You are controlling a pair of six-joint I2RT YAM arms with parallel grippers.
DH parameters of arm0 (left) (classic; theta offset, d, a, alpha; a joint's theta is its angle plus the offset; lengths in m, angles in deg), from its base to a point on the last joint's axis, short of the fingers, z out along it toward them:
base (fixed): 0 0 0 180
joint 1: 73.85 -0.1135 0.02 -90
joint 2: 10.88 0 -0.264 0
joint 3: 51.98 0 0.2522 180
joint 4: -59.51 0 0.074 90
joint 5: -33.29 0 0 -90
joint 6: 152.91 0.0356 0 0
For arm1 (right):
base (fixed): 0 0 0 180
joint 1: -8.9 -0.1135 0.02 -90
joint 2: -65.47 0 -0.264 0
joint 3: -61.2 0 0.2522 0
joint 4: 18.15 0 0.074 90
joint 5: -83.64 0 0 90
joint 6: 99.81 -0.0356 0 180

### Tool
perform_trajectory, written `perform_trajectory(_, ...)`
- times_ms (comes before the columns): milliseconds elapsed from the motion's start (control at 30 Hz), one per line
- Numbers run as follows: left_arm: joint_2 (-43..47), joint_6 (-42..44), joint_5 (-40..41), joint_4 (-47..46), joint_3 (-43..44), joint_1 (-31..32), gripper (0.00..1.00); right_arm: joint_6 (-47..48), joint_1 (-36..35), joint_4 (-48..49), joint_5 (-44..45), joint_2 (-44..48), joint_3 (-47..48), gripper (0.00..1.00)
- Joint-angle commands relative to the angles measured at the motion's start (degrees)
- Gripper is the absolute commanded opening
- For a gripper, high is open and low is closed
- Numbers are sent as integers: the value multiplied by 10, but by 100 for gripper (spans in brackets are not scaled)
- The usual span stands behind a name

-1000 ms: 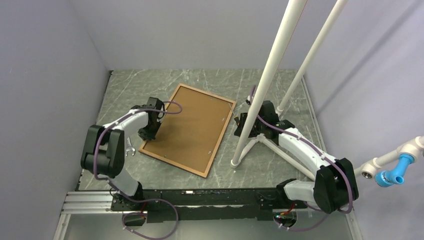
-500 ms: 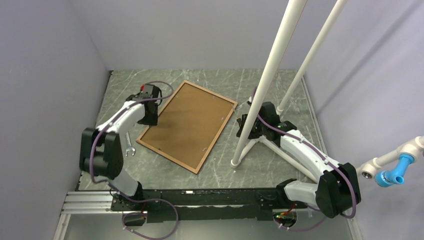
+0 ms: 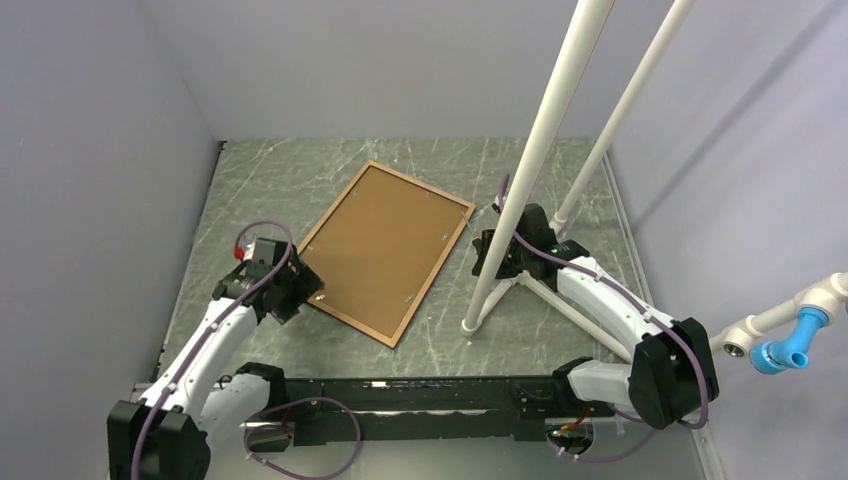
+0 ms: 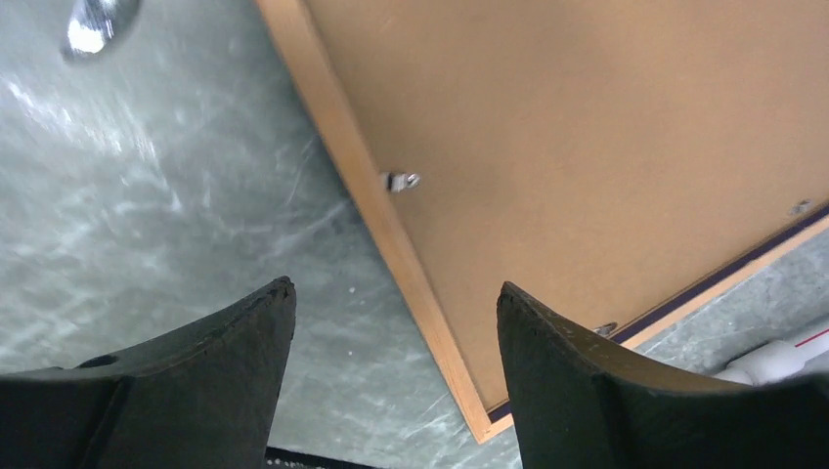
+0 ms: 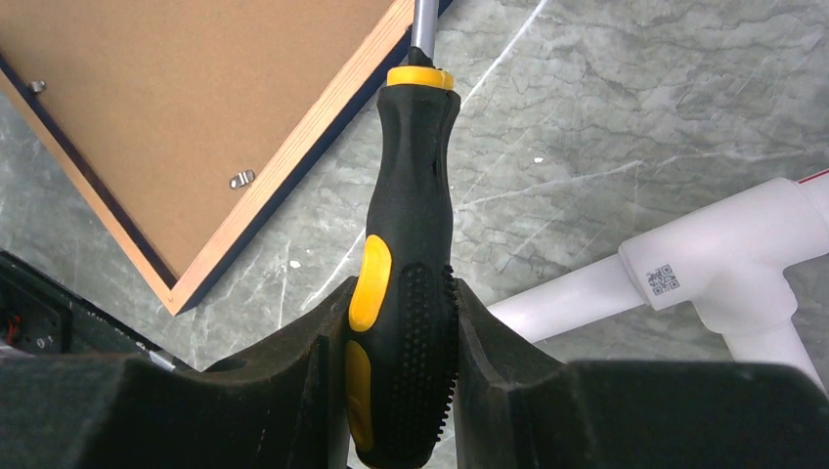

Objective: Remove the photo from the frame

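Observation:
The frame (image 3: 385,250) lies face down on the grey table, showing its brown backing board, light wood rim and small metal clips (image 4: 399,181). The photo is hidden beneath the board. My left gripper (image 3: 298,292) hovers open over the frame's near-left edge. In the left wrist view the wood rim (image 4: 411,283) runs between the spread fingers of the left gripper (image 4: 393,295), and nothing is held. My right gripper (image 3: 497,255) sits just right of the frame. The right gripper (image 5: 403,288) is shut on a black-and-yellow screwdriver (image 5: 406,225), whose shaft points at the frame's (image 5: 196,117) edge.
A white pipe stand (image 3: 520,170) rises right of the frame, its foot (image 3: 470,325) and legs (image 5: 704,254) close to my right arm. A shiny metal tool end (image 4: 98,20) lies on the table left of the frame. Grey walls enclose the table.
My left gripper opened and pulled back from the frame's far-left edge toward the near-left corner. The frame shifted slightly toward the back and left. The right arm stayed still with the screwdriver.

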State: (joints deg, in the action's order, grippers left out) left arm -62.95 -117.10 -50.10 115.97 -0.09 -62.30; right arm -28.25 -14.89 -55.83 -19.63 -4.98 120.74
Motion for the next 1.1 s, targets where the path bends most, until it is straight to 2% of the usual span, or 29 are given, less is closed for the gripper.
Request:
perform_trajectory(0,-14,-141,-74,-42,-56,-2,77,1,-4,19,10,-1,24,0)
perform_trajectory(133,-30,-171,-73,-63,-73,-2,76,-1,-6,17,12,8,21,0)
perform_trajectory(267,-40,-176,-76,-101,-90,-2,68,-1,-7,18,15,15,12,0)
perform_trajectory(533,-124,-223,-67,-73,-60,39,59,-10,-11,33,4,3,4,0)
perform_trajectory(667,-163,-224,-35,-70,-46,55,53,-7,-13,31,8,1,8,0)
perform_trajectory(700,-175,-219,-28,-66,-42,56,51,-6,-14,30,11,2,9,0)
perform_trajectory(833,-218,-152,9,-56,-23,57,28,-3,-13,26,16,4,12,0)
perform_trajectory(967,-247,-55,37,-47,6,57,1,-5,-14,34,13,1,9,0)
perform_trajectory(1067,-254,24,54,-46,28,57,0,-4,-14,36,9,-10,11,0)
